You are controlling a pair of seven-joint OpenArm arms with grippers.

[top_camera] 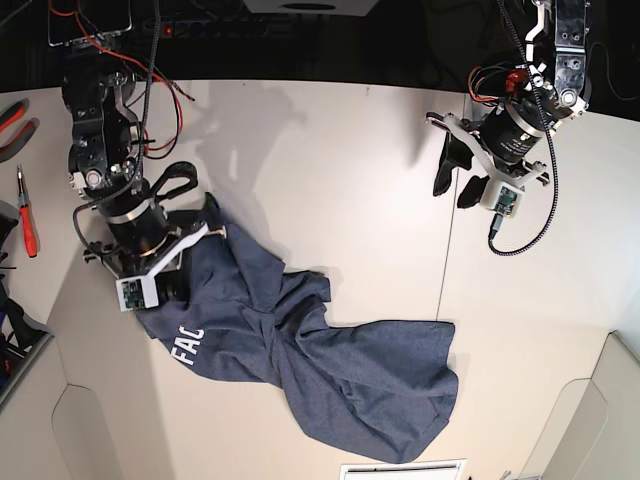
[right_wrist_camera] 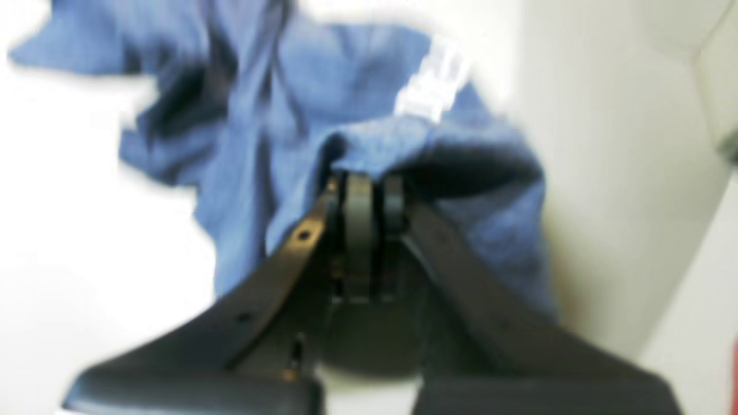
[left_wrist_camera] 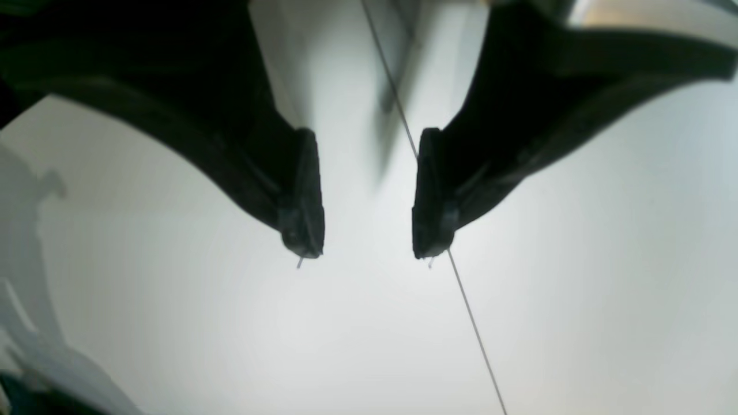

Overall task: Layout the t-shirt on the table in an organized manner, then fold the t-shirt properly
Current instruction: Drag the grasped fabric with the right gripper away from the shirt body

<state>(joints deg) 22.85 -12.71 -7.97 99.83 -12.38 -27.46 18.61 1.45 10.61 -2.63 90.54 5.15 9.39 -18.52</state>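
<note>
One t-shirt [top_camera: 300,350] lies crumpled on the table [top_camera: 330,180]. At its left edge the right gripper [right_wrist_camera: 369,187] has jaws clamped on fabric. Right of it, over bare tabletop beside the seam [left_wrist_camera: 473,323], the left gripper [left_wrist_camera: 367,196] holds jaws apart.

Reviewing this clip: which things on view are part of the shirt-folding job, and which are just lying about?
Part of the job:
- t-shirt, crumpled, one edge pinched in the right tool
- table
- left tool, open above bare tabletop

Lying about:
- red-handled pliers at the far table edge
- red-handled screwdriver beside them
</note>
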